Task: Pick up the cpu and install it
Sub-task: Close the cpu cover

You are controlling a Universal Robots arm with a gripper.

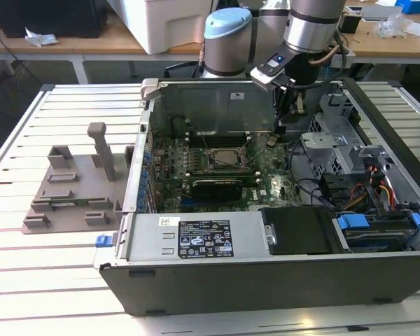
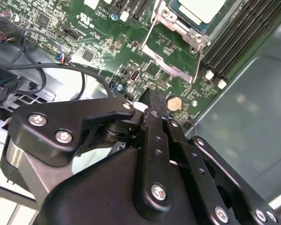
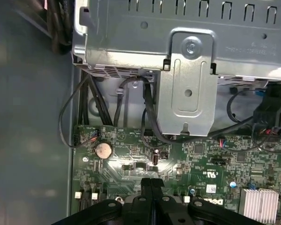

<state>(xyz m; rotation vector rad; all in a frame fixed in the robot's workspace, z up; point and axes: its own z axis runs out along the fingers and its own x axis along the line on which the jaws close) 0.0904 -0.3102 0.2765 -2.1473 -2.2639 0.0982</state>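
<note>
Silvery-grey cpu [image 1: 220, 159] is sitting flat in its socket in the middle of the green motherboard [image 1: 266, 185], inside the open computer case [image 1: 266, 273]. The gripper [image 1: 278, 131] is hanging low over the board, off to one side of the chip. In the exterior view the chip is lying at roughly 8 o'clock from the fingertips, near but clearly apart, with nothing touching it. It's square, so there's no long axis to line up with, just flat edges running with the board.

In the first wrist view the black fingers [image 3: 147, 187] are pressing together along one seam, and I'm not seeing anything pinched between them, so I'm calling it closed and empty. The socket's metal frame [image 2: 196, 37] is looking swung open to me in the second wrist view, but I'm not sure of that.

Room is looking tight. A coin cell [image 2: 174, 103] is sitting just beside the fingertips, memory slots [image 2: 243, 33] are running along the far side of the socket, and the metal drive cage [image 1: 329, 140] with its loose cables [image 2: 37, 70] is crowding in at about 3 o'clock from the gripper in the exterior view.
</note>
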